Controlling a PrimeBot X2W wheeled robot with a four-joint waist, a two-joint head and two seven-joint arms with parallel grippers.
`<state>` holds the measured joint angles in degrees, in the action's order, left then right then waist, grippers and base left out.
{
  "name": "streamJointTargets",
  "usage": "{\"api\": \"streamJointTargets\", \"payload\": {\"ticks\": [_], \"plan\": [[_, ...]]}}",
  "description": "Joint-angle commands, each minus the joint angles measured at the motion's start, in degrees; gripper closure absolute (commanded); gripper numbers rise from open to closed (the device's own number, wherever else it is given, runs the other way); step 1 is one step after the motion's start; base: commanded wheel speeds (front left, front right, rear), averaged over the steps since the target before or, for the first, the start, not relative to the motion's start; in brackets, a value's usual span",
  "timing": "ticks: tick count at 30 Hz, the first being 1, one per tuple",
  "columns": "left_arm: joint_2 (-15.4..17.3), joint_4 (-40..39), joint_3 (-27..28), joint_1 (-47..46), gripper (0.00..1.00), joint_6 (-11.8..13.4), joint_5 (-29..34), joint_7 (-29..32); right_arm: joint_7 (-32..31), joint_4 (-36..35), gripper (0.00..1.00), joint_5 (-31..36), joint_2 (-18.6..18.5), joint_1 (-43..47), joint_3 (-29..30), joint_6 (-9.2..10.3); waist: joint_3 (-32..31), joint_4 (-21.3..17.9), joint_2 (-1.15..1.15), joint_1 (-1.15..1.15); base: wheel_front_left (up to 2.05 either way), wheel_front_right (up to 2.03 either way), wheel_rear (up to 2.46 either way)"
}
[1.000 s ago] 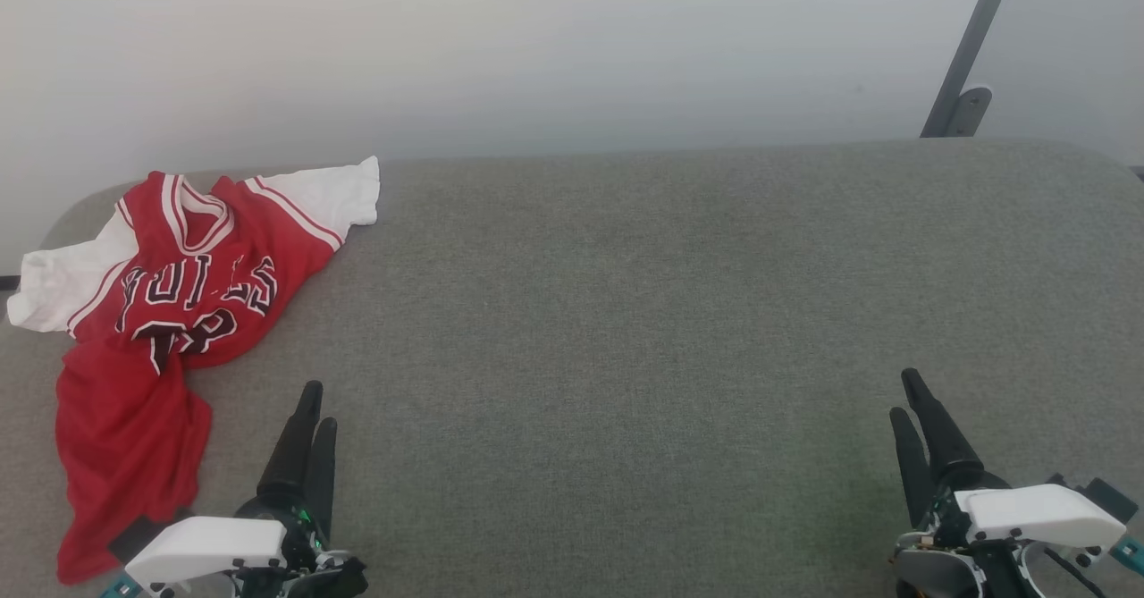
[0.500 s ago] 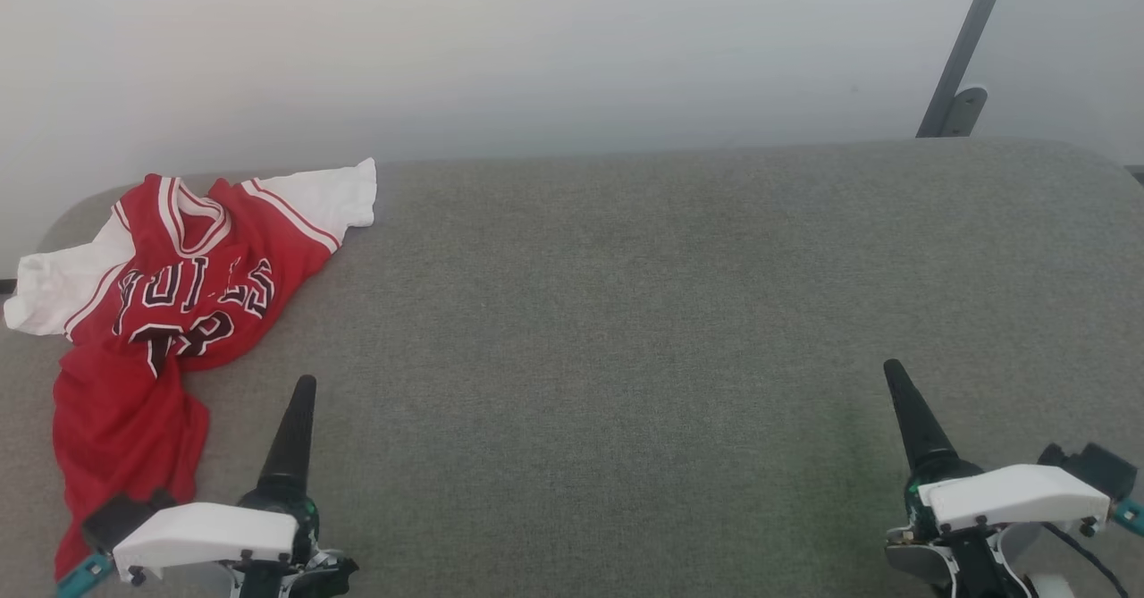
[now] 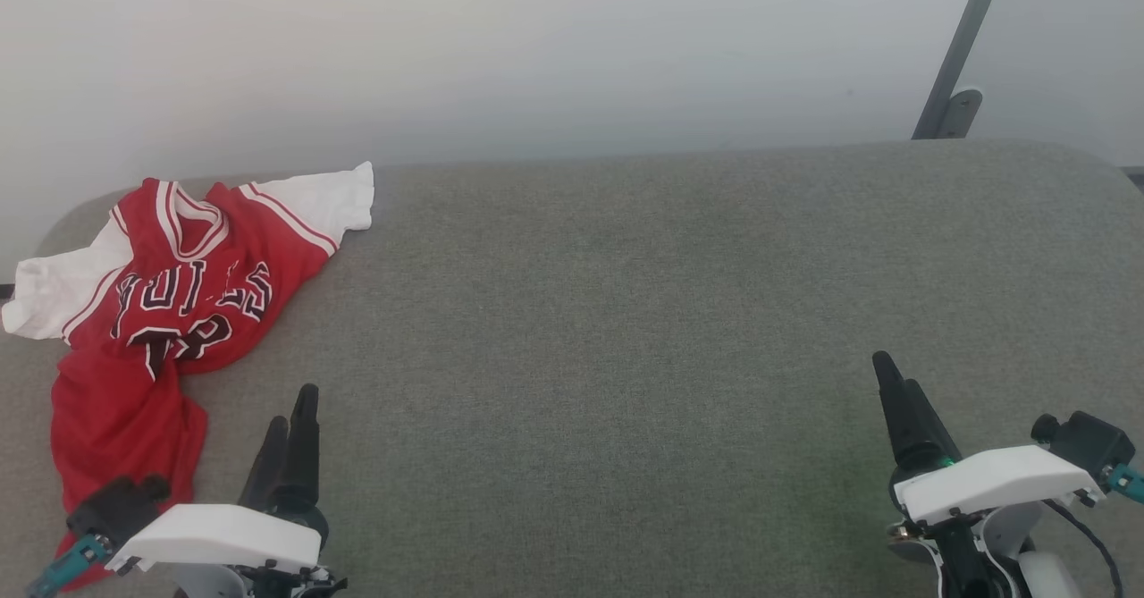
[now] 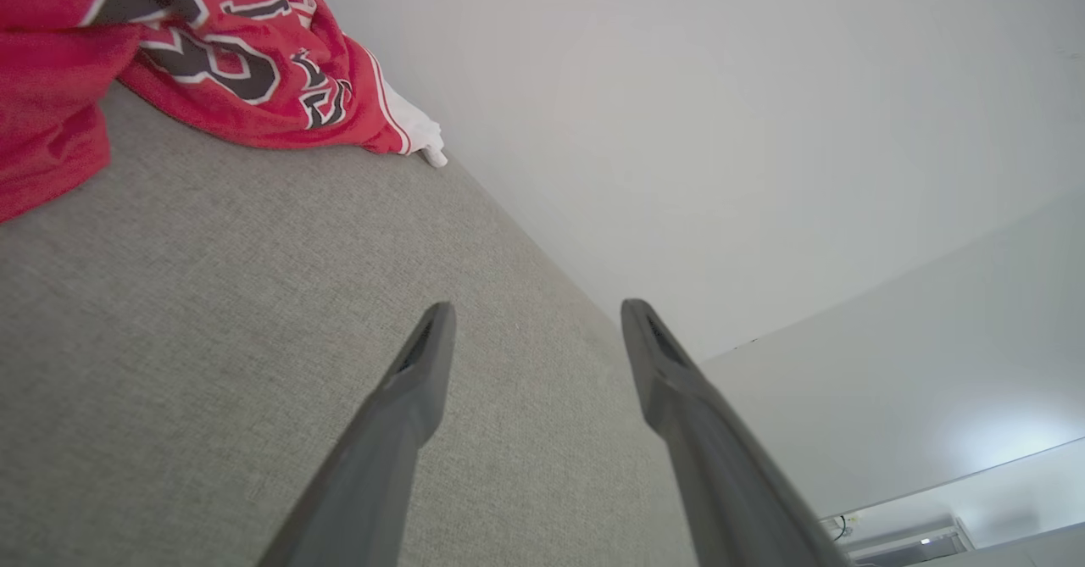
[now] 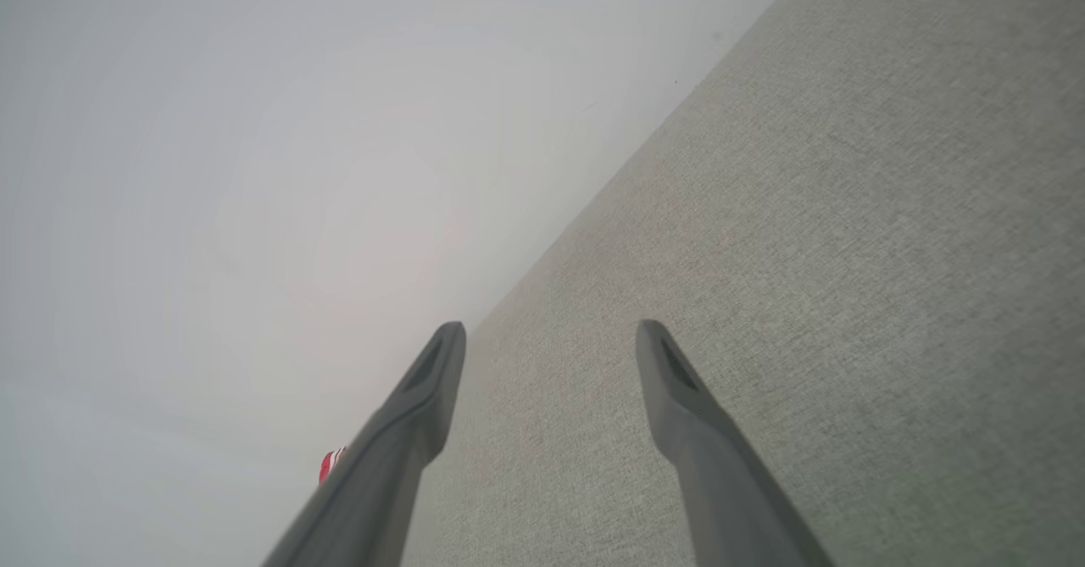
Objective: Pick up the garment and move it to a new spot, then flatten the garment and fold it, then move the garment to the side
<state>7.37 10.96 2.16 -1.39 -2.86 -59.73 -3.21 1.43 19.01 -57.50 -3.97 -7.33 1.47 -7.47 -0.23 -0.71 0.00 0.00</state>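
Note:
The garment (image 3: 170,303), a red jersey with white sleeves and black lettering, lies crumpled at the far left of the grey padded surface (image 3: 626,312). Its chest lettering (image 4: 229,67) fills the upper left of the left wrist view, and a small red scrap of the garment (image 5: 331,464) peeks beside a finger in the right wrist view. My left gripper (image 3: 293,406) hovers just right of the garment's lower red part, open, with nothing between its fingers (image 4: 424,355). Far off at the lower right, my right gripper (image 3: 898,374) is open and empty too, its fingers (image 5: 670,364) spread over bare cloth.
A pale wall runs behind the grey surface. A grey metal post with a bracket (image 3: 956,71) stands at the back right. The surface has rounded far corners, and its far edge (image 3: 715,147) meets the wall.
Both wrists have rolled, so the fingers show at a different angle; the left arm slid slightly up, the right gripper slightly up and left. The garment lies as before.

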Motion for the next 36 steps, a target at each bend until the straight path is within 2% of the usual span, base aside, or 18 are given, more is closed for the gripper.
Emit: {"api": "streamJointTargets", "payload": {"ticks": [1, 21, 36], "plan": [[0.6, -1.0, 0.1, -0.5, 0.00, -0.3, 2.0, -0.6, 0.5, -0.6, 0.00, 1.8, -0.4, -1.3, -0.1, -0.02, 0.0, 0.0, 0.00, 0.00, 0.00, 0.00, 0.00], [-0.7, -0.7, 2.5, -0.3, 0.00, -3.6, 16.8, -4.2, 2.8, -1.1, 0.00, 15.2, -0.8, -1.6, -0.2, -0.02, 0.0, -0.5, 0.00, 0.00, 0.00, 0.00, 0.00], [-0.6, -1.2, 2.8, 0.3, 0.00, -4.4, 24.7, -6.3, 5.3, -1.0, 0.00, 23.2, -0.6, -1.9, 0.3, -0.02, 0.0, -0.6, 0.00, 0.00, 0.00, 0.00, 0.00]]}}
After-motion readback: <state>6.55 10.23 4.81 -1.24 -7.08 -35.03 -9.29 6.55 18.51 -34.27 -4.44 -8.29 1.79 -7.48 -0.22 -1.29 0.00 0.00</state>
